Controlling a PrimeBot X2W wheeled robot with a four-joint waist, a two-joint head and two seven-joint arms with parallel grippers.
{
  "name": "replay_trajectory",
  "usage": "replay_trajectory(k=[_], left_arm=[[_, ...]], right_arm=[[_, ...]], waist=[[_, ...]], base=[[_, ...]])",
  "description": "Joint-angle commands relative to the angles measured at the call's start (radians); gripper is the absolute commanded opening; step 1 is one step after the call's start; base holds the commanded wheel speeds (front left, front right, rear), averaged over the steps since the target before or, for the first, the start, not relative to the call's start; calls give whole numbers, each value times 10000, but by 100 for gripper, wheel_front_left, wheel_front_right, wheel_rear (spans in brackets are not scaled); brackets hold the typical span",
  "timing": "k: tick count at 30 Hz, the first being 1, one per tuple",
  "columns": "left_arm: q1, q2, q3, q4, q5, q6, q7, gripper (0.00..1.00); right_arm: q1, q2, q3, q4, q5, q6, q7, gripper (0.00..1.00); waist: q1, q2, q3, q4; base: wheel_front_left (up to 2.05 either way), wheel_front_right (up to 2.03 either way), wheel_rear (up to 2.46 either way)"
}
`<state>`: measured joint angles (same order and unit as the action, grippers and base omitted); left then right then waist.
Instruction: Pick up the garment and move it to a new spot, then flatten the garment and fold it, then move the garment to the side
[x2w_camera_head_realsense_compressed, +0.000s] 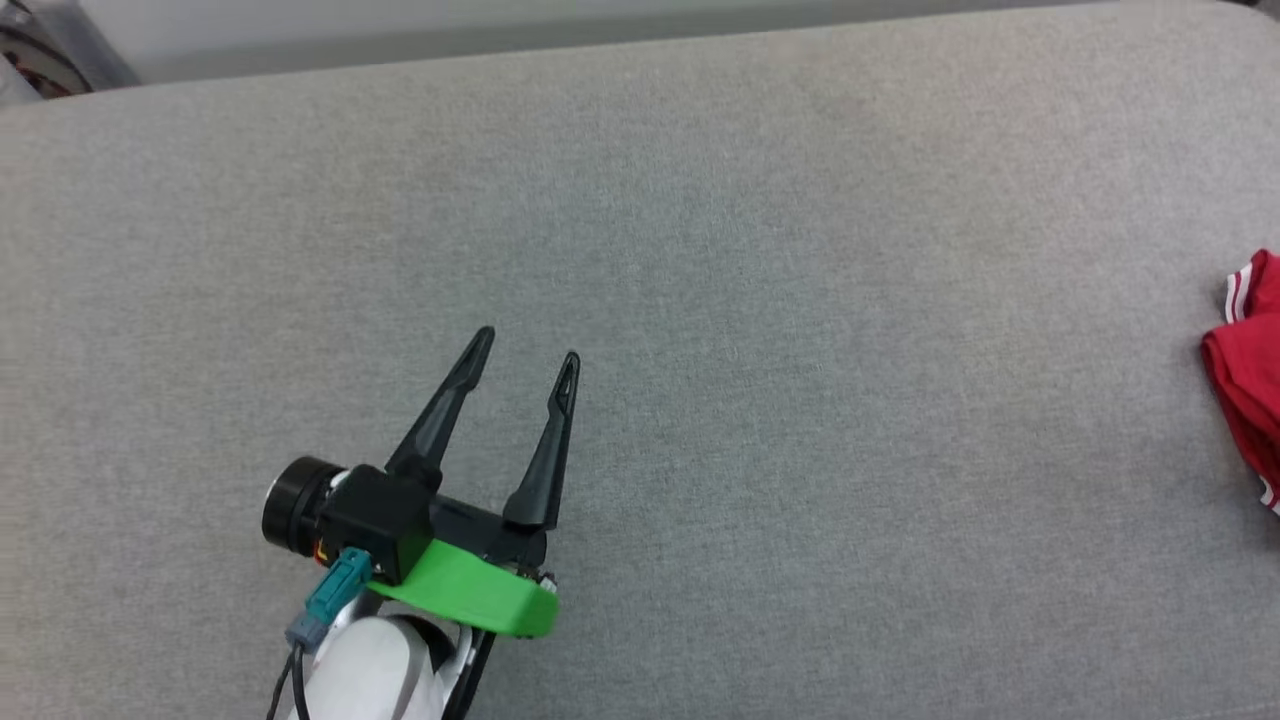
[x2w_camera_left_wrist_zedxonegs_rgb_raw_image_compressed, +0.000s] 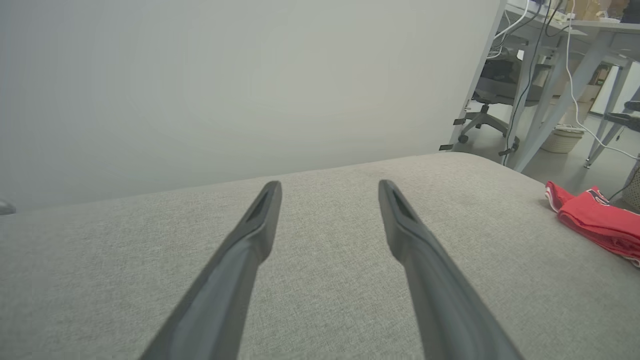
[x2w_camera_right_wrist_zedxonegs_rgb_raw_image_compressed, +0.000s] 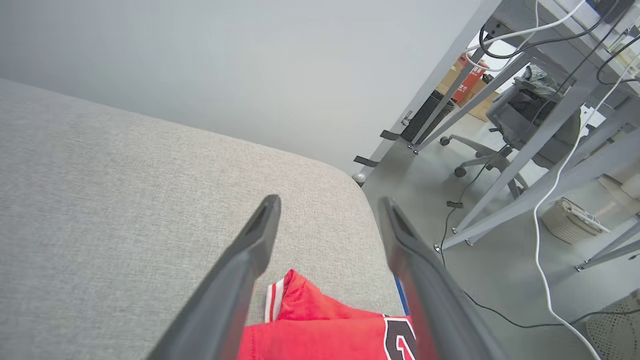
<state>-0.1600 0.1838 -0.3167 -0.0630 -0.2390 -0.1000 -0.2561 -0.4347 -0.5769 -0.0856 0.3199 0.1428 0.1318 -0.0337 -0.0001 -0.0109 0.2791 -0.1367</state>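
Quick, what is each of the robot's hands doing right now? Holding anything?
Left gripper: open, holding nothing.
Right gripper: open, holding nothing; the garment lies just below it.

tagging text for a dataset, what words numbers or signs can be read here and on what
"2", partly cut off, uncertain: black-white print on the garment.
Dark print on the garment, left wrist view: too small to read.
No other readable text.
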Motion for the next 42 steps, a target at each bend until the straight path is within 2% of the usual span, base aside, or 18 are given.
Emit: replay_trajectory(k=[1, 6, 12, 17, 21, 29, 42], left_arm=[[254, -85, 99, 108, -51, 57, -56, 100], [842, -332, 509, 355, -79, 98, -56, 100], [1418, -579, 1058, 513, -5, 112, -56, 100], [1799, -836, 1524, 554, -12, 92, -56, 100], [2025, -999, 1897, 668, 9, 59, -56, 100], [2401, -1203, 2279, 1026, 241, -83, -57, 100], [2531, -1325, 2460, 1248, 253, -200, -57, 100]], right_arm=[[438, 292, -63, -482, 163, -11, 130, 100], [1797, 1306, -176, -2413, 376, -11, 376, 100], [3184, 2650, -269, -3843, 508, -11, 315, 100], [4055, 3690, -25, -4260, 547, -11, 6, 100], [4593, 4336, 200, -4075, 512, -11, -366, 100], [4893, 4934, 558, -3189, 291, -11, -1151, 100], [4983, 5142, 695, -2673, 134, -11, -1417, 100]], waist=[[1, 109, -1374, 739], [1, 109, -1966, 1072], [1, 109, -2373, 1313], [1, 109, -2557, 1394], [1, 109, -2671, 1415], [1, 109, -3008, 1383], [1, 109, -3133, 1395]], base=[[0, 0, 0], [0, 0, 0], [0, 0, 0], [0, 0, 0], [0, 0, 0], [0, 0, 0], [0, 0, 0]])
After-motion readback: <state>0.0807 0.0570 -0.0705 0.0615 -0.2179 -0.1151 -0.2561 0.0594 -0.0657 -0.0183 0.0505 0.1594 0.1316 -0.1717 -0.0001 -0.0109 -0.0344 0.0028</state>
